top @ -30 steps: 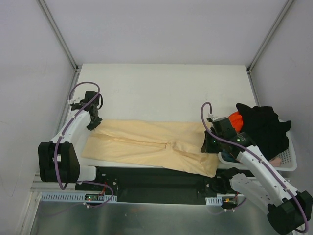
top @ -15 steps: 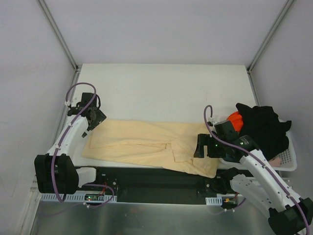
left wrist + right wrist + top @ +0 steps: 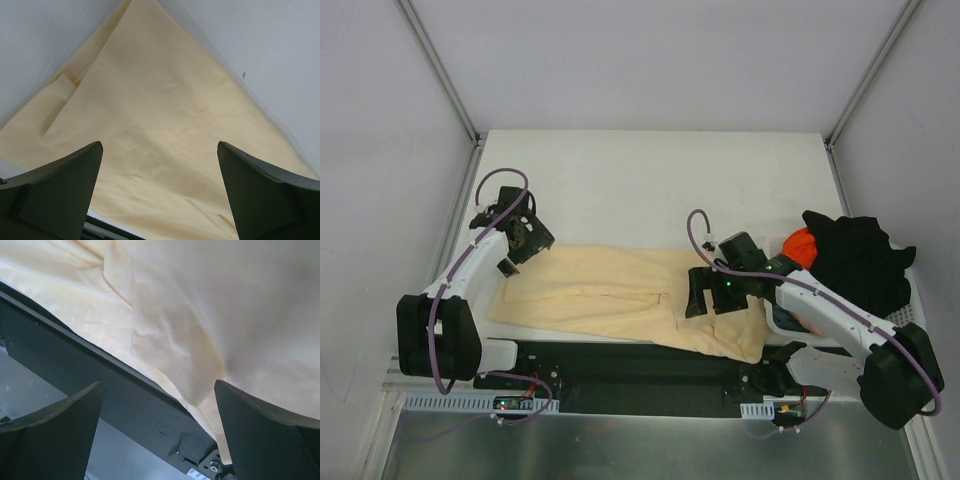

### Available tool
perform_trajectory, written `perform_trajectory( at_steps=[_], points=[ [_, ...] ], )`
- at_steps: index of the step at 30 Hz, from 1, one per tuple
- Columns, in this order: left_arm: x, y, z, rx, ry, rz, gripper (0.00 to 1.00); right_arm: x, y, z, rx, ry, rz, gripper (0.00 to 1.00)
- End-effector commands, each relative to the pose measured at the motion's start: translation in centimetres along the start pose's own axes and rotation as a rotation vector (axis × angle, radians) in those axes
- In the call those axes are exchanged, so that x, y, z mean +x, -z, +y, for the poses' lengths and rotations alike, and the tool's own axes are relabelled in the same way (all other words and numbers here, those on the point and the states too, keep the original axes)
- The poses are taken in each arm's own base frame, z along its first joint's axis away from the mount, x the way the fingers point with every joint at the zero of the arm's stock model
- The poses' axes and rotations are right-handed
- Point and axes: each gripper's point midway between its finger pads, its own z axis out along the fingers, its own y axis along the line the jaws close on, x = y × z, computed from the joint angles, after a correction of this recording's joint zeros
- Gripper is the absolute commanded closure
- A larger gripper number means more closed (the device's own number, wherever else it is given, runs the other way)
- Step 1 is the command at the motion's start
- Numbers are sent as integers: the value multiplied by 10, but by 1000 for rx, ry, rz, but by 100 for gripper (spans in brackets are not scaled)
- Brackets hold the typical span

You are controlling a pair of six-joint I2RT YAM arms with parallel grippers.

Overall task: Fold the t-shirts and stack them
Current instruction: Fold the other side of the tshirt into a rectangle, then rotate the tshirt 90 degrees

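The large pale peach-yellow t-shirt (image 3: 610,290) lies folded into a long band across the near part of the table. My left gripper (image 3: 525,240) hovers over its far left corner, open, and the left wrist view shows only flat cloth (image 3: 150,100) between the spread fingers (image 3: 65,185). My right gripper (image 3: 705,295) is over the band's right part, also open and holding nothing. Its wrist view shows the shirt's near edge (image 3: 200,300) draping over a black rail (image 3: 100,365). A black t-shirt (image 3: 860,255) and an orange one (image 3: 800,242) are heaped in the basket at the right.
A white lattice basket (image 3: 910,325) stands at the table's right edge, beside my right arm. The black base rail (image 3: 620,365) runs along the near edge under the shirt's hem. White walls and metal posts enclose the table.
Both grippers went from shut to open and let go of the peach-yellow shirt. The right gripper moved left over the shirt; the left one shifted slightly right.
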Motion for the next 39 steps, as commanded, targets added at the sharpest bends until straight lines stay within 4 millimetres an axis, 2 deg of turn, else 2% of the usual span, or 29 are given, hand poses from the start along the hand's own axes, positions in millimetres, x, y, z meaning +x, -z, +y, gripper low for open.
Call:
perform_trajectory(
  at_steps=[1,5,9,14,16,18,20,23,28,31,33,35,36,38,39],
  points=[
    [9,-9,1,-14,-32,34,1,10,-13,16,-25,31,61,3],
    [9,-13,6,-41,-45,31,1,42,-24,18,-35,8,141,3],
    [8,-15,7,-52,-50,26,1,61,-31,24,-87,-53,179,3],
    [6,-16,5,-55,-56,29,1,62,-30,28,-95,-69,167,3],
    [7,-16,4,-49,-59,36,1,49,-23,33,-96,-44,122,3],
    [9,-16,1,-32,-56,50,1,40,-13,27,-43,-8,71,3],
    [13,-16,-1,-15,-55,62,1,26,1,30,-20,20,21,3],
    [17,-17,-6,8,-56,86,1,11,7,23,44,14,-34,3],
    [24,-16,-19,69,-72,114,1,-9,-3,6,117,-104,-70,3],
    [29,-17,-18,74,-67,122,1,-19,-10,-14,175,-200,-83,3],
    [34,-21,-15,73,-70,133,1,-21,-16,-20,168,-255,-70,3],
    [34,-25,-10,48,-65,120,1,-34,-25,-25,132,-288,-74,3],
    [36,-28,-7,36,-62,123,1,-43,-27,-21,99,-287,-75,3],
    [38,-32,-8,30,-61,135,1,-51,-34,-35,147,-311,-49,3],
    [39,-33,-8,29,-55,138,1,-61,-33,-37,160,-317,-56,3]
  ],
)
